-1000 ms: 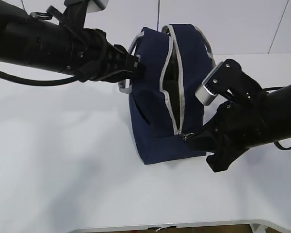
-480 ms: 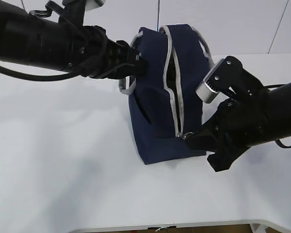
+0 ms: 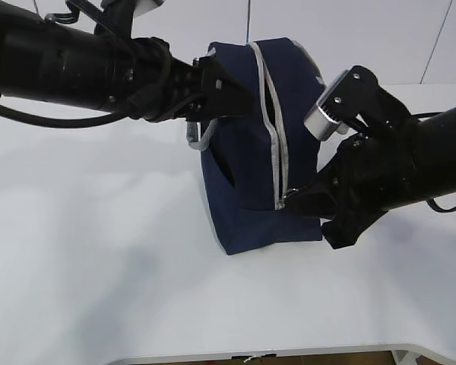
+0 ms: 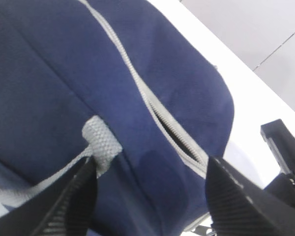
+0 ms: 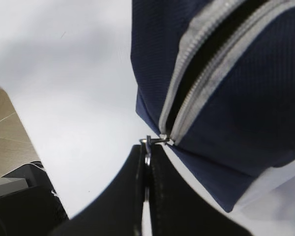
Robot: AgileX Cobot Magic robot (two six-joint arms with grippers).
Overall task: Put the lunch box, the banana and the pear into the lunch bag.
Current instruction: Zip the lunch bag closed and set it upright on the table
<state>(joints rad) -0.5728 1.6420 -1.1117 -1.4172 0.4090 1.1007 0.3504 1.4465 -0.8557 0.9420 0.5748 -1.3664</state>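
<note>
The lunch bag (image 3: 258,152) stands on the white worktop (image 3: 99,266). The left gripper (image 4: 150,196) spreads its jaws wide beside the grey strap (image 4: 96,142); the right gripper (image 5: 148,162) pinches the ring pull (image 5: 148,147).

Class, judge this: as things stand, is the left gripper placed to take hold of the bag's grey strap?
Probably not. The left gripper stands open against the lunch bag, but the grey strap lies beside one finger, not between the two.
</note>
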